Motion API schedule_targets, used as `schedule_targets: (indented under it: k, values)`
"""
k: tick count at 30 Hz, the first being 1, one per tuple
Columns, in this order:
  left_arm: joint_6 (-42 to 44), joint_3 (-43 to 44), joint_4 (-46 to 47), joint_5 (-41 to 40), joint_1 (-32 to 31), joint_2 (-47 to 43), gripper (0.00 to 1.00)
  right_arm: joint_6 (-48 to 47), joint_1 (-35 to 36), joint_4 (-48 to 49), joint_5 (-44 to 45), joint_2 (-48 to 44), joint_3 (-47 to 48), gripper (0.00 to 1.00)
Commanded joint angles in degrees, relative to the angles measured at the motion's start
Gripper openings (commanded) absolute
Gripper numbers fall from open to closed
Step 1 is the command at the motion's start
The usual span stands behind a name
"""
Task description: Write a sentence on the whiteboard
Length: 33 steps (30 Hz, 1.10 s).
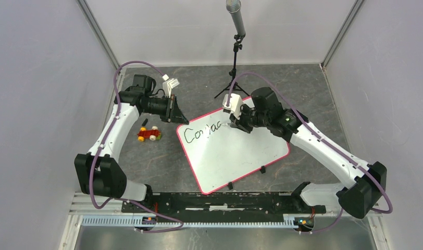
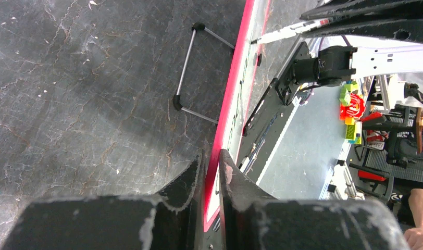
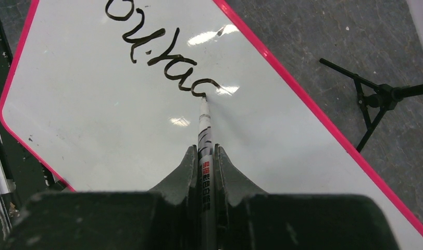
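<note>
The right claw (image 3: 204, 156) was closed tight on a marker (image 3: 204, 122), with a finger on each side of the barrel. The tip touched the whiteboard (image 3: 95, 130) at the end of the last stroke written. The sentence (image 3: 157, 52) so far was one unfinished word in black script, roughly "Courag", with its last letter only part formed.

The left claw (image 2: 212, 161) was nearly shut, pinching the board's pink rim between its fingers at the far-left corner. This steadied the board. The board stood propped up at a slant on the dark table (image 1: 303, 94), between the two arms. A small toy car (image 1: 149, 134) sat just beside its left edge, and a microphone stand (image 1: 234, 62) stood beyond its far corner.

The step in hand looked like writing the first word, so most of the task was not yet done. The next move probably called for even tip pressure while finishing that letter. The line ran along the rim, so the stroke would need to stay small, and the left grip would need to hold firm.
</note>
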Motion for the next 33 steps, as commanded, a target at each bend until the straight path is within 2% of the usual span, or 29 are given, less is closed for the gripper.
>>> schedule_targets:
  k: [1,10,21,33]
  values:
    - [1.54,1.44,-0.26,0.11,-1.28,0.67,0.02,-0.99,-1.06,0.68,3.21,1.08,3.9,0.0]
    - [1.8,1.53,-0.25,0.12,-1.33,0.98,0.02,-1.26,-1.05,0.09,2.18,2.26,4.94,0.0]
    - [1.98,1.31,-0.39,0.12,-1.37,0.95,0.02,0.45,-1.01,-0.3,-0.75,-2.42,-3.29,0.0]
    - [1.98,1.04,-0.38,0.01,-1.38,0.53,0.02,2.41,4.05,0.76,-1.74,-2.62,-4.76,0.0]
